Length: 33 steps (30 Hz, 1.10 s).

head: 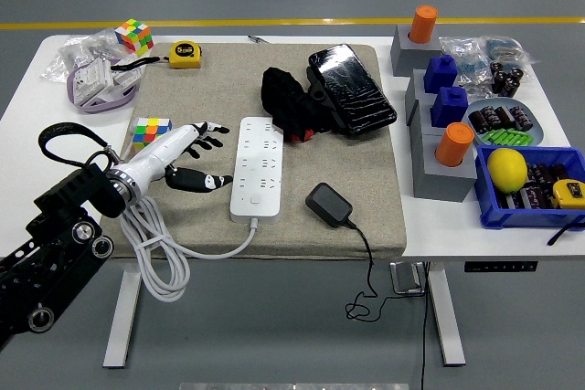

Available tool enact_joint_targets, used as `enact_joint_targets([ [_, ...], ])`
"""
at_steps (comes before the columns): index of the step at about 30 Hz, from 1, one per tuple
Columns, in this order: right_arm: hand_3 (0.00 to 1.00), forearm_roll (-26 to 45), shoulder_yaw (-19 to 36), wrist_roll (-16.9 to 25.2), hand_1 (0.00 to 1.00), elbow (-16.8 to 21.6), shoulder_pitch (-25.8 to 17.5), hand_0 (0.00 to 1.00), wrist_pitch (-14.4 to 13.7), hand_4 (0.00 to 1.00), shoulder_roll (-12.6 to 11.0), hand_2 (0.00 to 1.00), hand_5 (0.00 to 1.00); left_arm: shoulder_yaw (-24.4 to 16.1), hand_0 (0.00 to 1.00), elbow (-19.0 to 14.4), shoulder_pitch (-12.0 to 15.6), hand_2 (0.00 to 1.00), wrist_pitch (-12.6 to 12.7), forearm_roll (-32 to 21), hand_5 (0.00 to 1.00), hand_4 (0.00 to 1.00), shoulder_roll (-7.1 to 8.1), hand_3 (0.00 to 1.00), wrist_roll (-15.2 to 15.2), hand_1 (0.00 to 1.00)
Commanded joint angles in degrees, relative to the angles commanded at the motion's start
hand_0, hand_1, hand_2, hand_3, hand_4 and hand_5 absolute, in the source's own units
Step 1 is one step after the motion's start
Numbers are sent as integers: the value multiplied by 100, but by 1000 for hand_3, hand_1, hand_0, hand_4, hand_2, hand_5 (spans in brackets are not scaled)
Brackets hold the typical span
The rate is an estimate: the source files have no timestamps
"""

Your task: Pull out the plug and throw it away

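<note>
On the mat [384, 212], plug [330, 203] lies diagonally, cord trailing toward near edge.

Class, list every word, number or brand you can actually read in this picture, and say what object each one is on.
None can be read.
Yellow tape measure: dark label, too blurred.
White power strip: no legible print.
Second tape measure in the blue bin: label too small.
</note>
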Motion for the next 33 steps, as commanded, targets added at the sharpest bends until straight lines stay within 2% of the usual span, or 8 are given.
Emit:
enact_joint_targets([
  [9,563,-4,60,-13,646,13,-72,568,-27,961,8,669,460,-42,586,-15,97,779,7,47,258,827,-23,872,4,746],
  [33,568,-3,134,-6,646,9,-49,567,1,964,16,670,461,-57,584,-77,-12,780,-17,85,259,826,19,871,25,750],
])
